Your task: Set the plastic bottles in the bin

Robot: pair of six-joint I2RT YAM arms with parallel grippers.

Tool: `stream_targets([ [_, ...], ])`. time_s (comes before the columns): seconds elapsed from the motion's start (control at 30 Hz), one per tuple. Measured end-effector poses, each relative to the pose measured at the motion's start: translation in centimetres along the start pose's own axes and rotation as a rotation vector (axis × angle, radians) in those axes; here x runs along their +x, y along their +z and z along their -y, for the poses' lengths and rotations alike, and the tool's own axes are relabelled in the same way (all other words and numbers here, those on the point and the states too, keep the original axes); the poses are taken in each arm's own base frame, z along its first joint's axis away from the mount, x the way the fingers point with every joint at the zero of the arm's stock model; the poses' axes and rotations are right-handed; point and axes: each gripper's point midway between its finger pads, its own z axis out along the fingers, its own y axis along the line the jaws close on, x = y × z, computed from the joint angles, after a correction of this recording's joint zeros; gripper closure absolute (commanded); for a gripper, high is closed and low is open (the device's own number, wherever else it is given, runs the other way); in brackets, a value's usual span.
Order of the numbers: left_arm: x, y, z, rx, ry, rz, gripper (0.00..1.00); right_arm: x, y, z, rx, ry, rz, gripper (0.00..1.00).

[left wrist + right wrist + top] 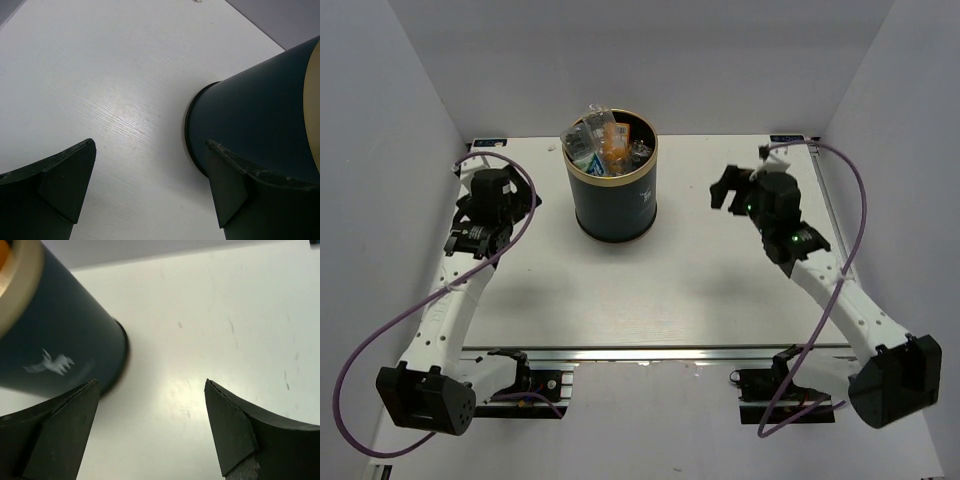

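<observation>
The plastic bottles (603, 140) are heaped in the bin (613, 205) on the bench (680, 290). The left pincer (150, 167) and right pincer (150, 407) are seen released.

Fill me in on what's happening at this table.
Two robot arms are meant to put plastic bottles in the bin. Right now neither holds anything: the left gripper and the right gripper both stand open and empty, one on each side of the bin, above the table. The bottles in view, an orange one among them, are piled inside the bin, some poking above its rim. The job looks about done.
</observation>
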Motion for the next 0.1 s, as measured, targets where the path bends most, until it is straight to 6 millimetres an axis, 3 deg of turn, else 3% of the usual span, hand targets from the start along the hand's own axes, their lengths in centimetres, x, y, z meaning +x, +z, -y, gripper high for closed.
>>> stream_targets([
  [0.1,0.4,0.2,0.0,0.003,-0.001,-0.01,0.02,4.8,-2.0,2.1,0.057,-0.016,-0.082,0.11],
])
